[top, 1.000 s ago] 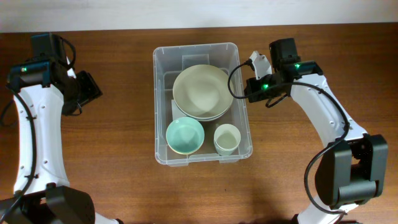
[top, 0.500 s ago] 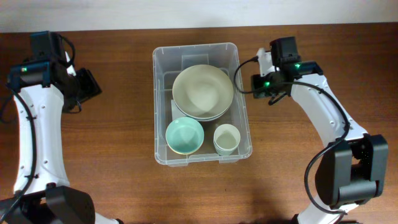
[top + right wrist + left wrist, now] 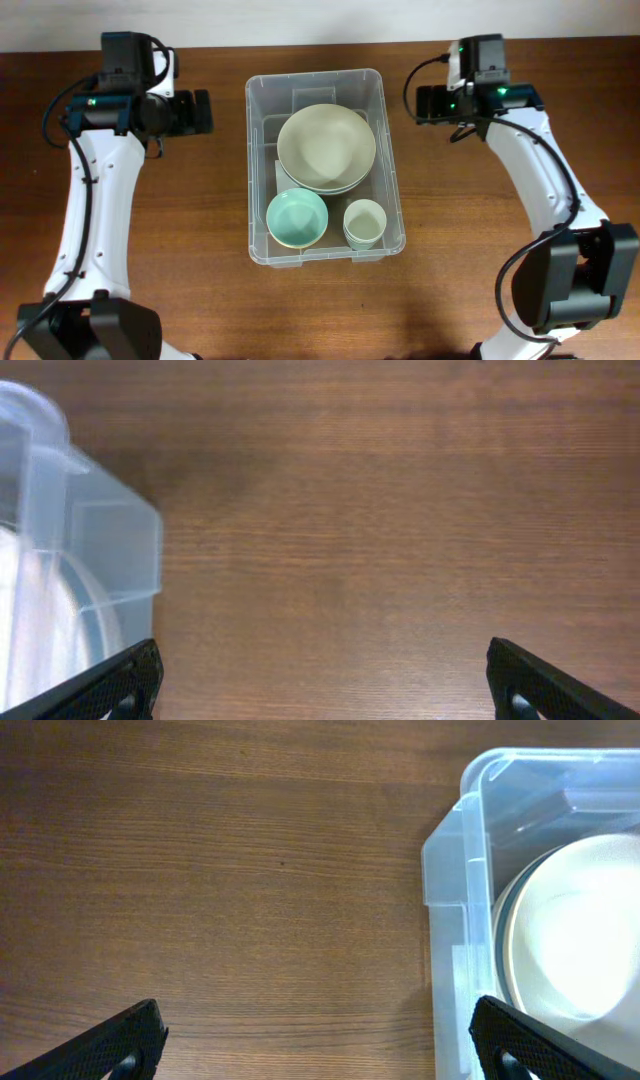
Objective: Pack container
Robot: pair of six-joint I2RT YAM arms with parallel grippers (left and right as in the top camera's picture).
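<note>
Closest in, my left gripper (image 3: 315,1055) is spread as wide as it goes and holds nothing; only bare table (image 3: 200,870) shows between its tips. My right gripper (image 3: 325,695) is the same: jaws far apart, empty, with plain wood under them. Each hangs near one side of the bin (image 3: 256,200), the left by its left wall and the right by its right wall, level with its far half. As far as I can tell, neither touches it.

The bin stands in the middle of the table. At its near end a green bowl (image 3: 297,218) and a small cup (image 3: 364,223) sit side by side. Beyond them a big cream bowl (image 3: 326,148) fills the far half, nested on another by the look of its rim.

I judge the packing done, or paused between items, since nothing loose shows on the table. The next move calls for something to pick up, or a lid, and I see neither.
</note>
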